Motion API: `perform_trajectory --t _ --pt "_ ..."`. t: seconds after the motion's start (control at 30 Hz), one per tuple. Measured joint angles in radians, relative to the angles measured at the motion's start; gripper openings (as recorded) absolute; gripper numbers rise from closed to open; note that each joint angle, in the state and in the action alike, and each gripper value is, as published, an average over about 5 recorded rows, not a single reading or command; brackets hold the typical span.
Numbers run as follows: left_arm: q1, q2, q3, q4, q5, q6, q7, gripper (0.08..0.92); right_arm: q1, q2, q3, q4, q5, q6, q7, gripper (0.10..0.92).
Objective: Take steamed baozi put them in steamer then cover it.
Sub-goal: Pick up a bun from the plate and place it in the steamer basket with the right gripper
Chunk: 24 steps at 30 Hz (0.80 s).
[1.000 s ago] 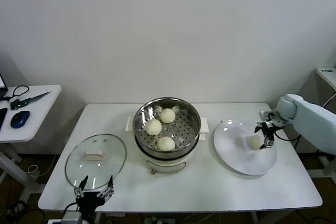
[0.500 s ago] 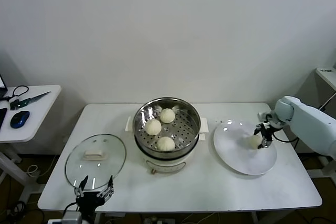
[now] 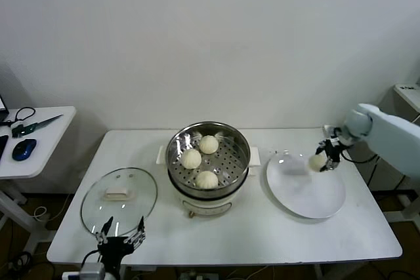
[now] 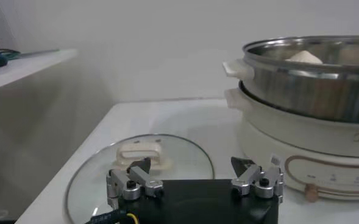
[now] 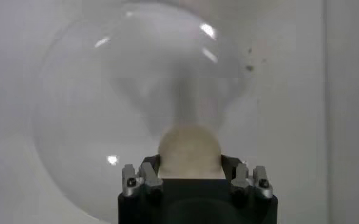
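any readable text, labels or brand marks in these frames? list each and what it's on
No text can be read anywhere in these views.
Steamer: faint grey marks on the cream base front, near its control knob, too small and blurred to read.
Cover, white plate, baozi in the right gripper: no markings visible.
Side table items: no legible labels.
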<state>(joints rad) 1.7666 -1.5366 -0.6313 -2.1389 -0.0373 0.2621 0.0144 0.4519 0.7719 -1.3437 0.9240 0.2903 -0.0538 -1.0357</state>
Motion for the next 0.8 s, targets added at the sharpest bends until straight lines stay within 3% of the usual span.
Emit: perform_trajectory --t 0.47,0.8 --pt "-0.003 0.008 0.018 -0.02 -0.011 0.01 0.001 0.823 0.524 0.112 -0.305 0.395 0.427 -0.168 0.035 0.67" --pt "0.001 0.011 0.015 -0.021 -0.022 0.009 0.0 0.823 0.521 0.242 -0.32 0.515 0.516 -0.264 0.133 0.67"
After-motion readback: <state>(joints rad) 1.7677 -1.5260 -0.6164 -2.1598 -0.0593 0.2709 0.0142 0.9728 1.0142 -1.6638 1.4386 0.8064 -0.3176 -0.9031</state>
